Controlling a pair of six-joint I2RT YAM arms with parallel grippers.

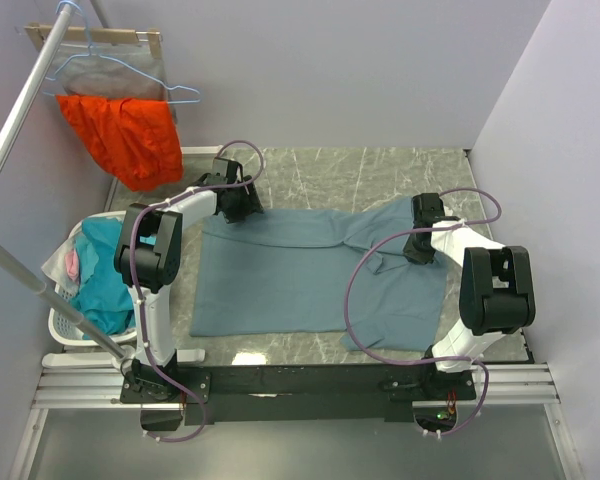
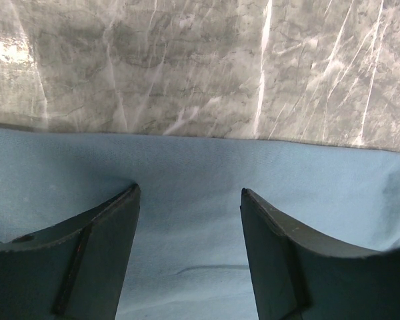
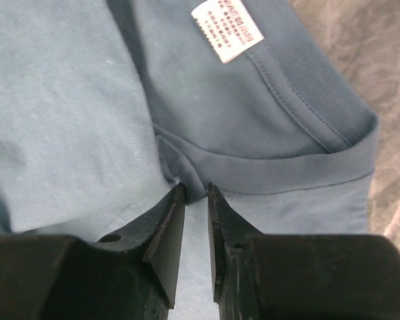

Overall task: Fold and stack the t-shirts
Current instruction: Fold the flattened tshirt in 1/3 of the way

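Observation:
A slate-blue t-shirt (image 1: 300,270) lies spread on the marble table (image 1: 380,170), its right part rumpled. My left gripper (image 1: 236,203) hovers at the shirt's far left edge. In the left wrist view that gripper (image 2: 190,193) is open, with flat blue cloth (image 2: 187,167) between and below its fingers. My right gripper (image 1: 420,250) is down on the shirt's right part. The right wrist view shows the gripper (image 3: 196,190) slightly open at a fold of the collar band (image 3: 287,170), just below the white neck label (image 3: 227,30).
A bright orange garment (image 1: 125,135) hangs from a wire hanger (image 1: 110,70) on a metal rail (image 1: 20,110) at the back left. A white basket (image 1: 65,325) holding teal cloth (image 1: 105,275) stands left of the table. Purple cables loop over both arms.

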